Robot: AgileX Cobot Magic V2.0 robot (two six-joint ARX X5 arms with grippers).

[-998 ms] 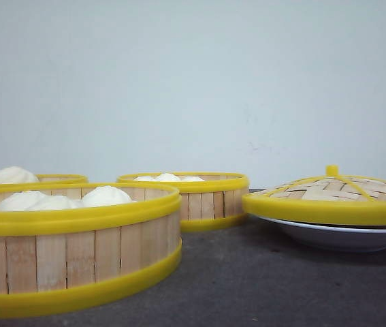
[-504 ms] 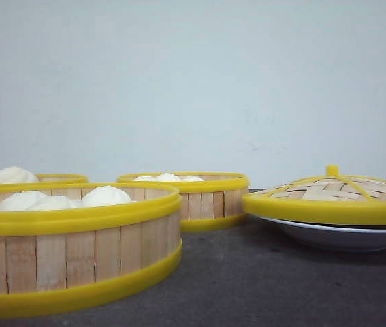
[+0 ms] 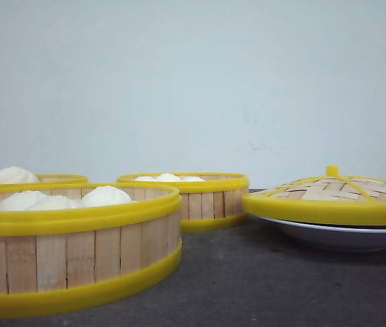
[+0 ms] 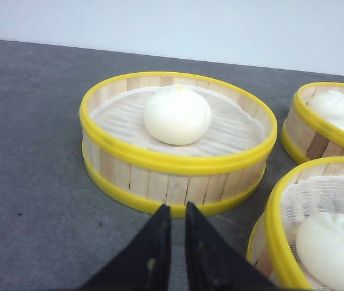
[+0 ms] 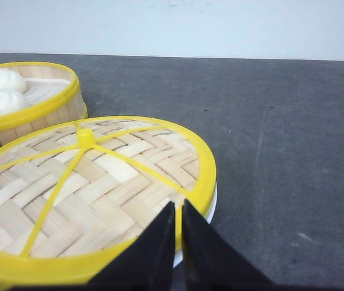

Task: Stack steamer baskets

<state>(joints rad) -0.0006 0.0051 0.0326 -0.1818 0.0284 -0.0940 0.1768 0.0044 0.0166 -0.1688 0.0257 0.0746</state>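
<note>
- No writing or brand shows anywhere.
- Left gripper (image 4: 172,213): jaws nearly shut, holding nothing; a one-bun basket (image 4: 178,144) sits just ahead of the tips.
- Right gripper (image 5: 178,211): jaws nearly shut, empty, over the woven lid (image 5: 93,194).
- The front and right wrist views show the plate (image 3: 335,235) under the lid.

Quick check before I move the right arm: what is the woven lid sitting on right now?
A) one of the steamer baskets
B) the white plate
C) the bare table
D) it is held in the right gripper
B: the woven lid rests on the white plate, apart from the steamer baskets.
</note>
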